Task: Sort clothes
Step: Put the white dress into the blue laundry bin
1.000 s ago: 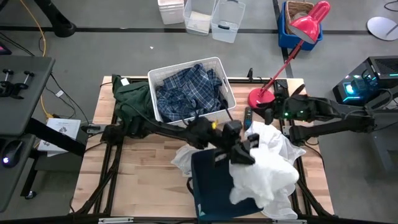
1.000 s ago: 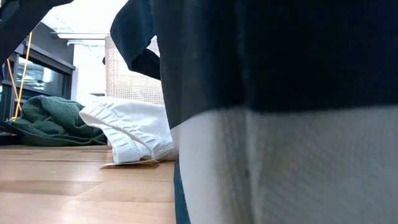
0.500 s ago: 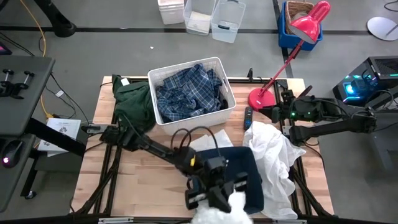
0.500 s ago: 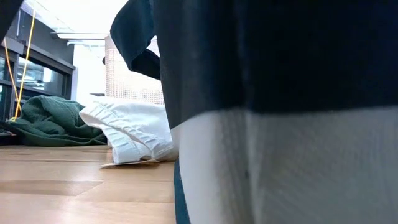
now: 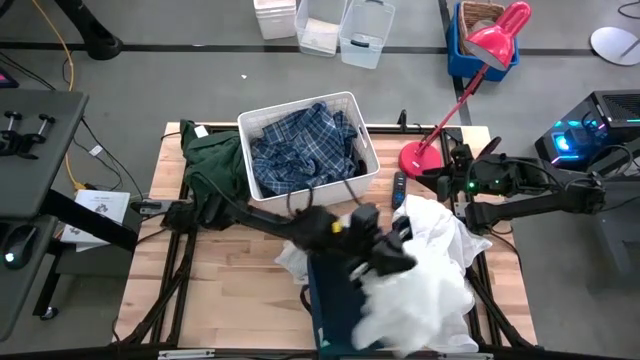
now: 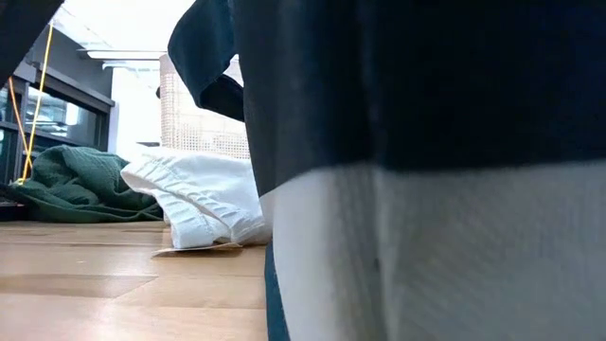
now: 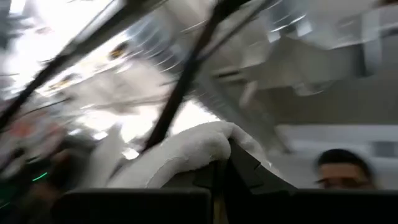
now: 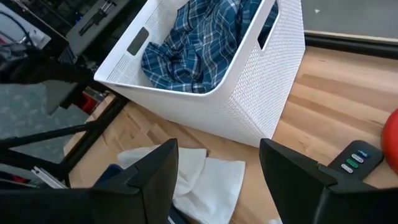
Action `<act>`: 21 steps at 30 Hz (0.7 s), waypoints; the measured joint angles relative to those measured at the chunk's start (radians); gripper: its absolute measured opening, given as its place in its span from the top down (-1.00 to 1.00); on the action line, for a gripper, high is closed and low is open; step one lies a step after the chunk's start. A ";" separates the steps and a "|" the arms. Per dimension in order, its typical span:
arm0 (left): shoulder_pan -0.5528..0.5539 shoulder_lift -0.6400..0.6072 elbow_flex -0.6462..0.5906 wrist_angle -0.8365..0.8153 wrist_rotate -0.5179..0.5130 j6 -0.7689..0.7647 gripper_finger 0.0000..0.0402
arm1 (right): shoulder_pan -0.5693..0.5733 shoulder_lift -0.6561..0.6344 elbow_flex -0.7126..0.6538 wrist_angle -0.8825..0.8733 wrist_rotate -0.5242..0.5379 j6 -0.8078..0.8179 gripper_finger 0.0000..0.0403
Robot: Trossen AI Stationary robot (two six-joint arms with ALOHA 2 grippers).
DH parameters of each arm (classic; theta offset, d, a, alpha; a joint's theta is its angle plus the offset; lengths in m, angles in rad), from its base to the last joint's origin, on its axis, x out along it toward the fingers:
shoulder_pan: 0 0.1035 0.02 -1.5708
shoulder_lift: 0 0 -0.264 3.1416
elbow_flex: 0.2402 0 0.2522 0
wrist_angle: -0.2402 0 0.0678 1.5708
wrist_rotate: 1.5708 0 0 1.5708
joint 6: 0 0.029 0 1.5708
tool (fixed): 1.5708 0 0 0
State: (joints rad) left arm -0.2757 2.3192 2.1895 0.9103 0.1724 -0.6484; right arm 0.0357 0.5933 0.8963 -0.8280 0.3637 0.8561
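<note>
L gripper (image 5: 385, 250) over navy bin (image 5: 335, 300), pinching a white garment (image 5: 415, 300).
I see R gripper (image 8: 214, 174) spread open near white bin (image 8: 249, 106) w/ plaid shirt (image 8: 199, 43).

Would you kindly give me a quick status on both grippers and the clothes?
Left gripper shut on white garment over navy bin. Right gripper open, waiting by red lamp. Plaid shirt in white bin.

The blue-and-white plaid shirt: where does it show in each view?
High view: plaid shirt fills the white bin, table's far side.
Low view: not visible.
Left wrist view: not visible.
Right wrist view: plaid shirt inside the same bin.
Shared landmark: the white bin.
</note>
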 joint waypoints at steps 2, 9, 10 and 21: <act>0.019 0.000 0.001 -0.104 -0.007 0.014 1.00 | 0.000 -0.008 0.000 -0.001 -0.002 -0.022 -0.09; 0.024 0.004 -0.001 -0.224 -0.003 0.049 1.00 | 0.000 -0.078 0.000 -0.037 -0.016 -0.071 -0.09; 0.017 0.003 -0.001 -0.211 -0.001 0.050 1.00 | 0.000 -0.091 0.000 -0.048 -0.016 -0.072 -0.09; -0.114 0.000 -0.001 -0.187 -0.153 0.104 1.00 | -0.001 -0.226 0.000 -0.177 0.082 -0.045 -0.09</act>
State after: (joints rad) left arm -0.3897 2.3196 2.1887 0.7230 0.0191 -0.5449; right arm 0.0349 0.3674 0.8963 -1.0053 0.4459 0.8115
